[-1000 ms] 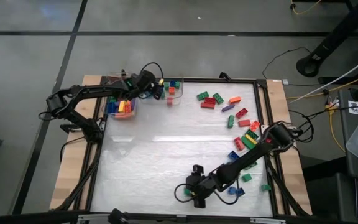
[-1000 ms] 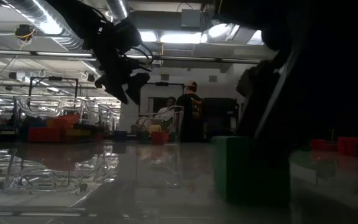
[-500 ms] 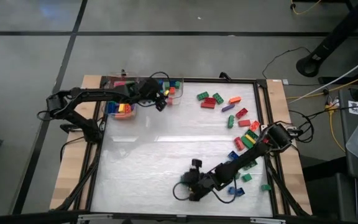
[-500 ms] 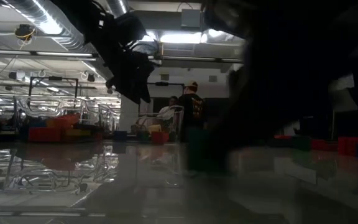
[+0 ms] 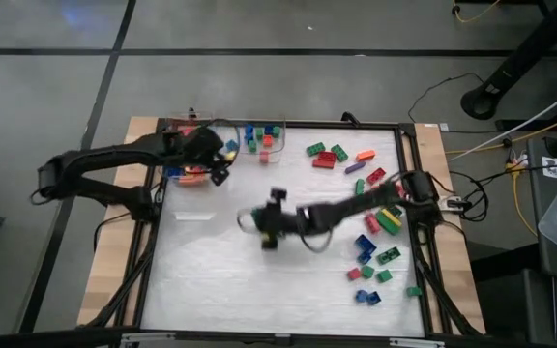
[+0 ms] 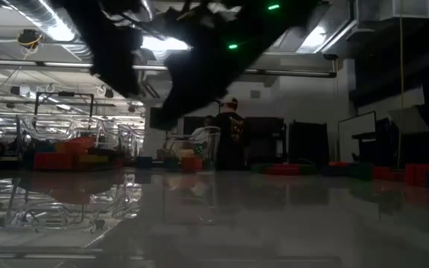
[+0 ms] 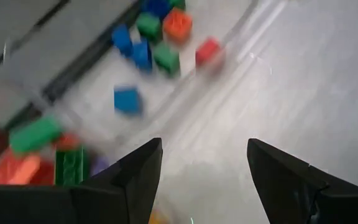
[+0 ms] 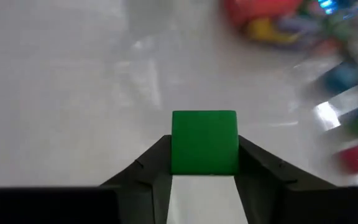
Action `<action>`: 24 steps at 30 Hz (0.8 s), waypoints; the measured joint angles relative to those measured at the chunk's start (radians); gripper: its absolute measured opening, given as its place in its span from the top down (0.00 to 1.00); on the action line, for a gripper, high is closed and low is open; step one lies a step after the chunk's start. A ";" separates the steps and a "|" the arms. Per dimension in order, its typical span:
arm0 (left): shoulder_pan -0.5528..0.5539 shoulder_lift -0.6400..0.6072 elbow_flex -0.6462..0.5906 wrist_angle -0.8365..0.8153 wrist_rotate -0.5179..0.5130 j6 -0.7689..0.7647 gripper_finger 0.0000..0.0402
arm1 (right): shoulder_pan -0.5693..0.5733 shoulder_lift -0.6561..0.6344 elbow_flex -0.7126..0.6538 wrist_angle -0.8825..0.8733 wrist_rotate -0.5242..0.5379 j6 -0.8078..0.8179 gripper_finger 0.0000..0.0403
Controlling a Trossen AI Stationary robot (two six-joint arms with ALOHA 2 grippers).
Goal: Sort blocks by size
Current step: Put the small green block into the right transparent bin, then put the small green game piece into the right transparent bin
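Left gripper (image 7: 201, 180) hangs spread and empty by the clear plastic trays (image 5: 259, 145) of sorted bricks. Right gripper (image 8: 204, 163) pinches a small square green plastic brick (image 8: 204, 142) mid-table, airborne — gripped only at its lower sides, so it may slip loose in transit. Being square, it shows no long axis — which way its studs face cannot be told.

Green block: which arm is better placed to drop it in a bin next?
Right. The right gripper already holds the green block, mid-table; the left gripper is empty beside the bins.
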 joint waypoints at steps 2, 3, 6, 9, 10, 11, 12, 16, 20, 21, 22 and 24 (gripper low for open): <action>-0.018 -0.043 0.000 -0.080 0.001 -0.041 0.45 | -0.070 0.000 0.049 0.001 0.000 -0.081 0.67; -0.028 -0.061 0.000 -0.111 0.000 -0.066 0.45 | -0.103 0.000 0.073 0.003 0.002 -0.119 0.67; -0.062 -0.100 0.000 -0.178 0.000 -0.132 0.45 | -0.209 0.000 0.145 0.010 0.004 -0.204 0.66; -0.096 -0.114 0.000 -0.211 0.000 -0.181 0.45 | -0.311 0.000 0.208 0.010 -0.006 -0.226 0.60; -0.106 -0.116 0.000 -0.210 0.000 -0.189 0.45 | -0.344 0.000 0.226 0.010 -0.024 -0.226 0.59; -0.116 -0.116 0.000 -0.208 0.000 -0.194 0.45 | -0.376 0.000 0.239 0.011 -0.053 -0.221 0.57; -0.126 -0.116 0.000 -0.208 0.000 -0.196 0.45 | -0.407 -0.001 0.250 0.012 -0.094 -0.211 0.56; -0.158 -0.115 0.000 -0.193 0.000 -0.198 0.45 | -0.506 -0.001 0.259 0.005 -0.289 -0.097 0.54; -0.177 -0.115 0.000 -0.193 0.000 -0.198 0.45 | -0.547 -0.001 0.259 -0.032 -0.387 0.017 0.53; -0.180 -0.115 0.000 -0.193 0.000 -0.198 0.45 | -0.552 -0.001 0.259 -0.046 -0.389 0.042 0.53; -0.183 -0.115 0.000 -0.193 0.000 -0.198 0.45 | -0.552 -0.001 0.259 -0.064 -0.390 0.063 0.53; -0.191 -0.114 0.000 -0.193 0.000 -0.198 0.45 | -0.551 -0.014 0.259 -0.125 -0.393 0.084 0.53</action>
